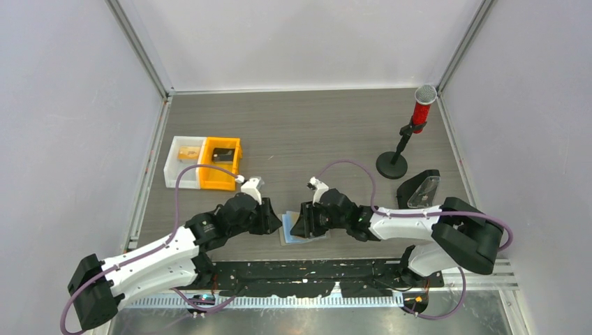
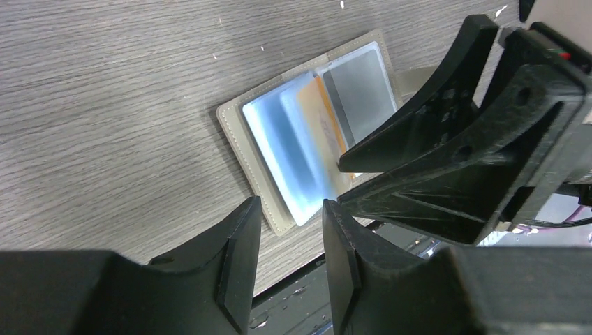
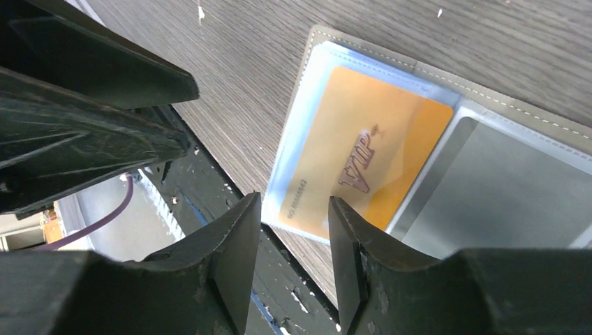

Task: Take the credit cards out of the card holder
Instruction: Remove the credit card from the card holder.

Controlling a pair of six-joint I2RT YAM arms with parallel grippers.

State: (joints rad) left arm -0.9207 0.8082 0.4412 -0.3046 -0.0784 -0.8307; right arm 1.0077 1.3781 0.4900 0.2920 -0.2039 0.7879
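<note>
Both arms crowd in on the card holder (image 2: 241, 139), which lies spread flat near the middle of the tabletop's (image 1: 314, 132) near edge. One panel shows pale blue clear sleeves, with an orange card (image 3: 363, 157) tucked inside them. The other panel looks bare and grey.

The left gripper (image 2: 290, 216) hovers over the holder's near corner, its jaws parted with nothing between them. The right gripper (image 3: 293, 209) comes in from the other side just over the orange card's near edge, jaws also apart and empty. The two grippers sit very close, almost nose to nose above the holder.

No card looks free of the holder yet, so this reads as the approach and line-up for the first pull.

The next move probably calls for one gripper to pin the holder down while the other nips an exposed card edge and slides it out along the sleeve. These cards are thin and slick, so the pinch needs to be low and square. The holder will likely drag along if nothing holds it.
</note>
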